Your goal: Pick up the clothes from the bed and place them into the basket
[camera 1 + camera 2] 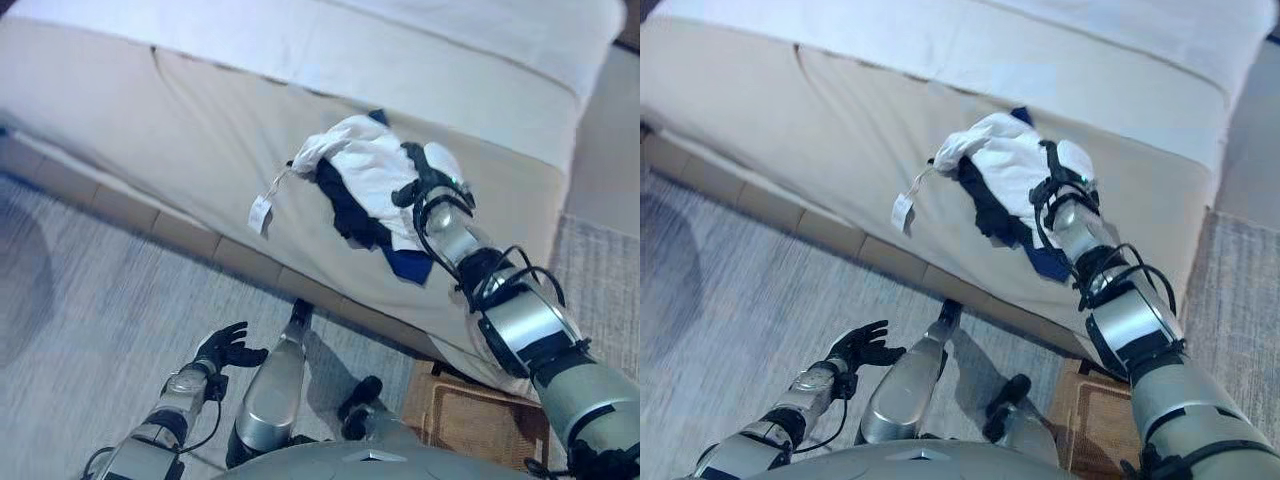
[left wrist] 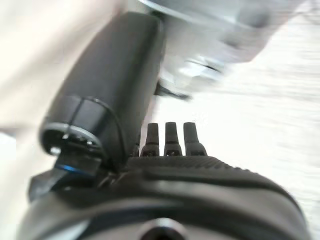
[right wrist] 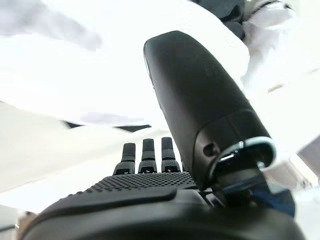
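One bundle of clothes (image 1: 365,190), white with dark blue parts and a hanging tag (image 1: 260,213), is on the beige bed (image 1: 150,130) with the right hand (image 1: 432,175) open on it, while the left hand (image 1: 228,348) hangs low over the carpet (image 1: 90,330) with relaxed, empty fingers, and a wicker basket (image 1: 470,415) stands beside the bed.

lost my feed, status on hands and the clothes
Right hand on the clothes, open. Left hand open, idle over the floor. Clothes on the bed. Basket by the bed.
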### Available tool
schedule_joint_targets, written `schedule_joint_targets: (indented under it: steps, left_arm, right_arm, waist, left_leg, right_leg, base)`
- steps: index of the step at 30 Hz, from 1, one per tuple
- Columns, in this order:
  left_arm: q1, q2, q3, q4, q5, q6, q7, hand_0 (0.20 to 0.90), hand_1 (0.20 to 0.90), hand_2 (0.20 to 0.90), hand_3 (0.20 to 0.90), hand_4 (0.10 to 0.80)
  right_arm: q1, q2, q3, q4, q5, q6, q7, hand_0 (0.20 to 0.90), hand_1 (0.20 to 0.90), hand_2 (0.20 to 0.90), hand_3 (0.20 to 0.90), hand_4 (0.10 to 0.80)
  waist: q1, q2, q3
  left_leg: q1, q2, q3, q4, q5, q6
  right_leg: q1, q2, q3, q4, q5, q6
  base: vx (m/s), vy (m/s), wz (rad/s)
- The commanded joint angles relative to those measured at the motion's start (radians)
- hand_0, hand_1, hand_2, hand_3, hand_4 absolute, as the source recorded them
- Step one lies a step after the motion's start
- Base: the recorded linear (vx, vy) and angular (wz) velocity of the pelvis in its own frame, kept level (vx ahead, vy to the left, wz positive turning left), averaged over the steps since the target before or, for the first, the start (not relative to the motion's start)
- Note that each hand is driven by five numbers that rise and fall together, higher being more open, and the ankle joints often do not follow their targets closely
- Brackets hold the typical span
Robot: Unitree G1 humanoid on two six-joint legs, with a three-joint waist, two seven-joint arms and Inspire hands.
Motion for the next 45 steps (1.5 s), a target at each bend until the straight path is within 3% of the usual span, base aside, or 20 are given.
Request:
schedule_joint_targets:
  steps: [1, 12, 13, 14, 17, 21, 25, 26, 31, 39, 45]
  left_arm:
    - [0.063, 0.038, -0.023, 0.005, -0.041, -0.041, -0.018, 0.9, 0.9, 0.9, 0.9, 0.8]
    - [0.064, 0.076, -0.016, -0.076, -0.082, -0.083, -0.059, 0.9, 0.9, 0.9, 0.9, 0.8]
    - [0.064, 0.076, -0.014, -0.088, -0.081, -0.078, -0.056, 0.9, 0.9, 0.9, 0.9, 0.8]
    - [0.066, 0.078, -0.014, -0.104, -0.082, -0.068, -0.051, 0.9, 0.9, 0.9, 0.9, 0.8]
    - [0.07, 0.084, -0.019, -0.121, -0.093, -0.055, -0.045, 0.9, 0.9, 0.9, 0.9, 0.8]
    - [0.081, 0.085, -0.016, -0.12, -0.099, -0.059, -0.028, 0.9, 0.9, 0.9, 0.9, 0.8]
    - [0.114, 0.077, 0.018, -0.113, -0.085, -0.068, -0.006, 0.9, 0.9, 0.9, 0.9, 0.8]
    - [0.128, 0.069, 0.038, -0.101, -0.062, -0.062, -0.002, 0.9, 0.9, 0.9, 0.9, 0.8]
    - [0.163, 0.059, 0.051, -0.086, 0.005, -0.034, 0.005, 0.9, 0.9, 0.9, 0.9, 0.8]
    - [0.2, 0.016, 0.067, -0.07, 0.079, 0.008, -0.009, 0.9, 0.9, 0.9, 0.9, 0.8]
    - [0.21, -0.025, 0.063, -0.044, 0.128, 0.013, -0.013, 0.9, 0.9, 0.9, 0.9, 0.8]
  right_arm:
    - [-0.105, -0.115, 0.049, -0.024, -0.012, 0.048, -0.078, 0.9, 0.9, 0.9, 0.9, 0.8]
    - [-0.218, -0.215, 0.099, 0.133, -0.075, 0.349, 0.093, 0.9, 0.9, 0.9, 0.9, 0.8]
    - [-0.218, -0.22, 0.103, 0.146, -0.075, 0.366, 0.115, 0.472, 0.472, 0.472, 0.4, 0.3]
    - [-0.217, -0.224, 0.107, 0.156, -0.047, 0.359, 0.104, 0.3, 0.3, 0.3, 0.2, 0.1]
    - [-0.227, -0.233, 0.106, 0.138, 0.013, 0.297, 0.019, 0.3, 0.3, 0.3, 0.2, 0.1]
    - [-0.249, -0.243, 0.089, 0.017, 0.108, 0.143, -0.195, 0.3, 0.3, 0.3, 0.2, 0.1]
    - [-0.189, -0.314, -0.007, -0.374, 0.123, 0.095, -0.35, 0.3, 0.3, 0.3, 0.2, 0.1]
    - [-0.136, -0.351, -0.077, -0.528, 0.092, 0.094, -0.357, 0.3, 0.3, 0.3, 0.2, 0.1]
    - [0.052, -0.421, -0.242, -0.822, 0.023, 0.115, -0.344, 0.3, 0.3, 0.3, 0.2, 0.1]
    - [0.299, -0.439, -0.371, -0.999, 0.058, 0.105, -0.242, 0.3, 0.3, 0.3, 0.2, 0.1]
    - [0.415, -0.407, -0.432, -1.017, 0.188, 0.051, -0.136, 0.3, 0.3, 0.3, 0.2, 0.1]
  waist:
    - [0.065, -0.013, 0.044]
    - [0.122, 0.012, 0.14]
    - [0.123, 0.014, 0.146]
    - [0.124, 0.014, 0.146]
    - [0.117, 0.014, 0.146]
    - [0.094, 0.002, 0.144]
    - [0.027, -0.027, 0.106]
    - [-0.011, -0.036, 0.076]
    - [-0.09, -0.042, -0.019]
    - [-0.173, -0.035, -0.168]
    - [-0.207, -0.023, -0.223]
  left_leg:
    - [0.058, -0.026, 0.025, 0.029, -0.168, 0.044]
    - [-0.057, -0.028, -0.013, 0.099, -0.161, 0.041]
    - [-0.063, -0.028, -0.013, 0.102, -0.161, 0.041]
    - [-0.067, -0.026, -0.012, 0.099, -0.16, 0.04]
    - [-0.063, -0.018, -0.006, 0.094, -0.161, 0.037]
    - [-0.014, -0.001, 0.015, 0.069, -0.17, 0.03]
    - [0.08, 0.024, 0.064, 0.024, -0.194, 0.029]
    - [0.124, 0.028, 0.081, 0.009, -0.209, 0.032]
    - [0.228, 0.038, 0.131, -0.021, -0.214, 0.038]
    - [0.369, 0.056, 0.191, -0.09, -0.213, 0.022]
    - [0.402, 0.058, 0.212, -0.111, -0.2, 0.001]
  right_leg:
    - [-0.06, -0.04, 0.025, 0.154, 0.091, -0.031]
    - [-0.18, -0.068, -0.046, 0.252, 0.048, -0.038]
    - [-0.188, -0.071, -0.05, 0.255, 0.049, -0.037]
    - [-0.192, -0.069, -0.054, 0.25, 0.051, -0.035]
    - [-0.195, -0.064, -0.052, 0.24, 0.055, -0.032]
    - [-0.172, -0.056, -0.032, 0.227, 0.069, -0.023]
    - [-0.134, -0.045, 0.012, 0.209, 0.085, -0.015]
    - [-0.118, -0.036, 0.037, 0.202, 0.085, -0.012]
    - [-0.055, -0.014, 0.067, 0.152, 0.087, -0.022]
    - [0.059, 0.06, 0.12, 0.045, 0.036, -0.025]
    - [0.112, 0.08, 0.129, 0.002, 0.012, -0.045]
  base:
    - [-0.006, 0.002, 0.34]
    - [0.008, 0.017, 0.16]
    - [0.0, 0.0, 0.0]
    - [0.0, 0.0, 0.0]
    - [-0.009, -0.007, -0.02]
    - [-0.009, -0.019, -0.14]
    - [0.032, -0.034, -0.33]
    - [0.101, -0.051, -0.38]
    - [0.056, -0.054, -0.25]
    - [0.101, -0.111, -0.34]
    - [0.034, -0.06, -0.2]
